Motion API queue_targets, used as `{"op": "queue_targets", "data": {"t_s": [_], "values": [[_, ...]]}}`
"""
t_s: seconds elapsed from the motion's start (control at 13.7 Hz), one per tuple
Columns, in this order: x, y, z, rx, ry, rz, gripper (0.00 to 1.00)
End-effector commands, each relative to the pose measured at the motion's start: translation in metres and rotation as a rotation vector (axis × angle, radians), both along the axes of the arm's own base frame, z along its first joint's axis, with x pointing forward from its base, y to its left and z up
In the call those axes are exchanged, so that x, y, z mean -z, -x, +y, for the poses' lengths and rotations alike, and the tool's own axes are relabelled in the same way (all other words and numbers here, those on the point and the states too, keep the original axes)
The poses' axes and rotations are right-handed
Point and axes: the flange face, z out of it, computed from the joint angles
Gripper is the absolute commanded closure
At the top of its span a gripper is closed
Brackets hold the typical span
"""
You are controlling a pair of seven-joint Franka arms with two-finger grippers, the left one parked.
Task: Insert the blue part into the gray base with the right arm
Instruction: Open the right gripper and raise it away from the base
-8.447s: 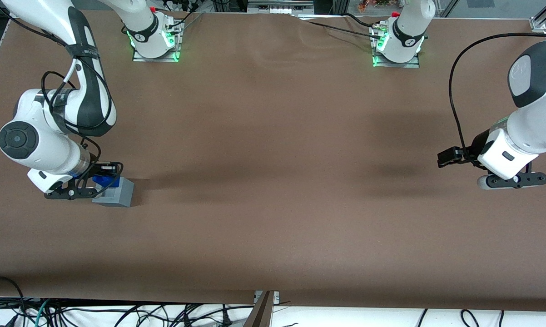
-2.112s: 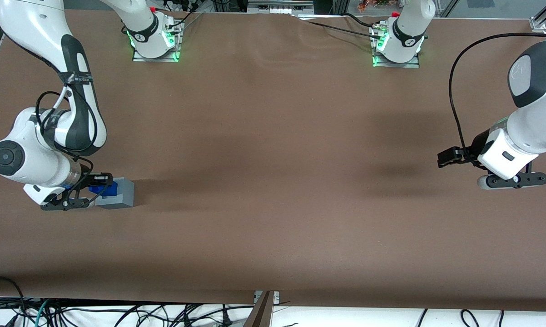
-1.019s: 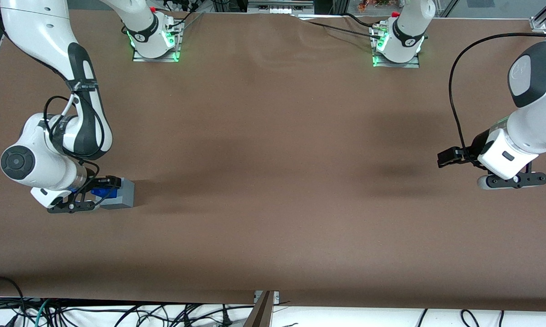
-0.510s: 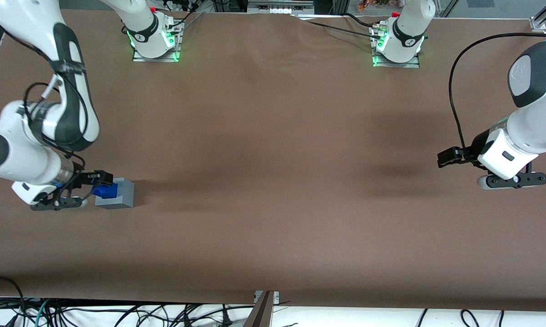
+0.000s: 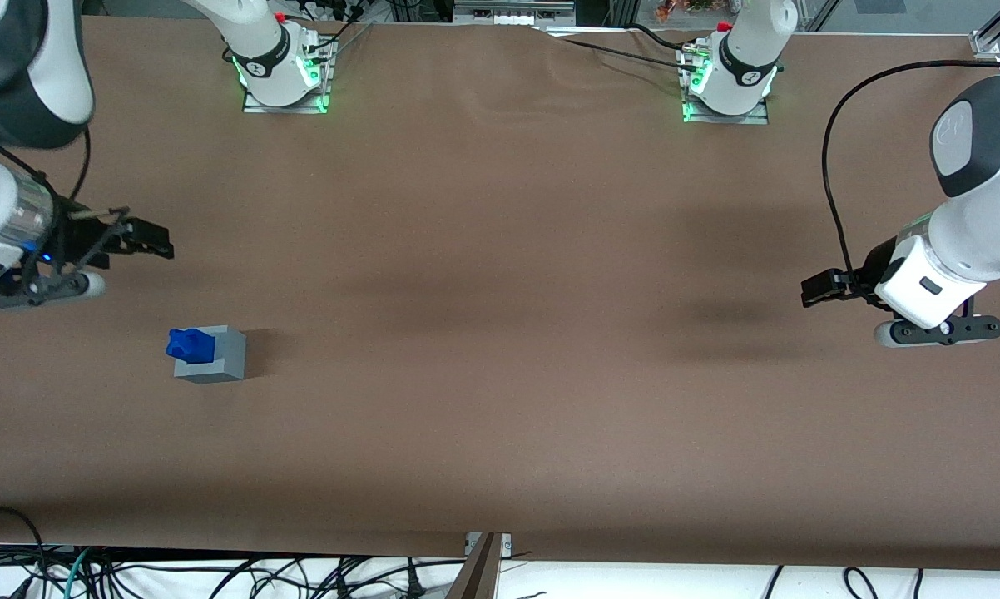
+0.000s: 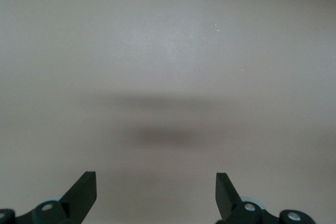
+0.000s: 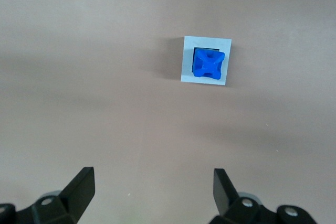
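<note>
The blue part (image 5: 189, 344) sits in the recess of the gray base (image 5: 214, 358), its notched top sticking out above the cube, on the brown table toward the working arm's end. In the right wrist view the blue part (image 7: 208, 64) fills the square recess of the gray base (image 7: 188, 66). My right gripper (image 5: 138, 240) is open and empty, raised high above the table and farther from the front camera than the base. Its fingers (image 7: 84, 184) stand wide apart with only table between them.
Two arm mounts with green lights (image 5: 284, 79) (image 5: 725, 83) stand at the table's edge farthest from the front camera. The parked arm (image 5: 949, 249) hangs at its end of the table. Cables lie below the near edge.
My right gripper has let go of the blue part, risen, and drawn away from the base, farther from the front camera. The blue part stays seated in the gray base.
</note>
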Motion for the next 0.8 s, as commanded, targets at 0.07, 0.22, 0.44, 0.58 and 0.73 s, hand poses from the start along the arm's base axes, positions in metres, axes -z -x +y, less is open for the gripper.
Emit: {"op": "queue_targets", "data": {"t_s": [0.07, 0.22, 0.44, 0.58, 0.73], "values": [[-0.016, 0.01, 0.048, 0.023, 0.06, 0.014, 0.0], [-0.006, 0.026, 0.045, 0.074, 0.047, 0.018, 0.0], [0.0, 0.052, -0.005, 0.107, -0.005, -0.049, 0.0], [-0.013, 0.061, -0.006, 0.086, -0.007, -0.063, 0.0], [-0.02, 0.062, -0.019, 0.112, -0.006, -0.08, 0.0]]}}
